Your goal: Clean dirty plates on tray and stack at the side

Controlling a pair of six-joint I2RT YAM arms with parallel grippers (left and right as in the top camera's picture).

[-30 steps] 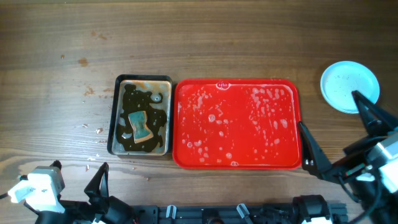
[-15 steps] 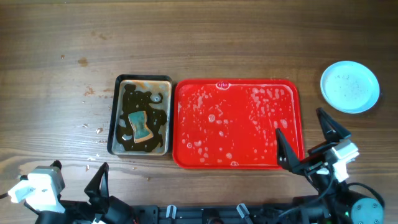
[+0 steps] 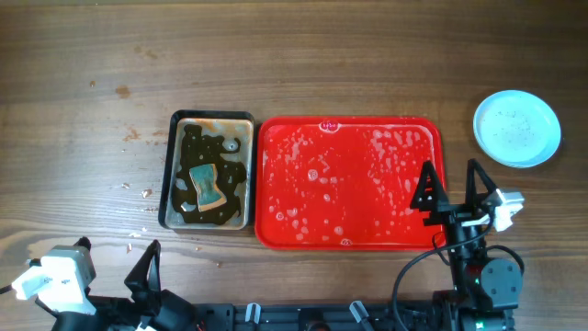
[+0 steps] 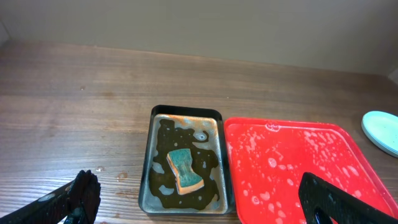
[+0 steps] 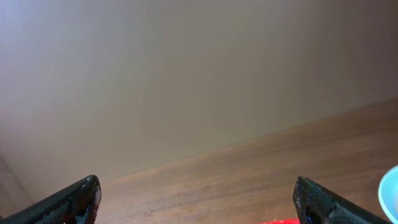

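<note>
The red tray [image 3: 349,182] lies mid-table, wet with white suds and holding no plates; it also shows in the left wrist view [image 4: 292,168]. A pale-blue plate stack [image 3: 516,127] sits on the wood at the far right, and its edge shows in the left wrist view [image 4: 382,130] and the right wrist view [image 5: 392,193]. I cannot tell how many plates are in it. My right gripper [image 3: 450,184] is open and empty by the tray's front right corner, also open in its own view [image 5: 198,190]. My left gripper [image 3: 117,248] is open and empty at the front left [image 4: 199,199].
A dark metal pan [image 3: 175,175] of brown liquid stands just left of the tray, with a teal-and-orange sponge [image 3: 207,187] in it; the sponge also shows in the left wrist view [image 4: 185,170]. Small crumbs [image 3: 142,193] lie on the wood left of the pan.
My right arm has drawn back from beside the plate stack to the tray's front right corner and come down lower. The left arm, tray and pan have not moved.
</note>
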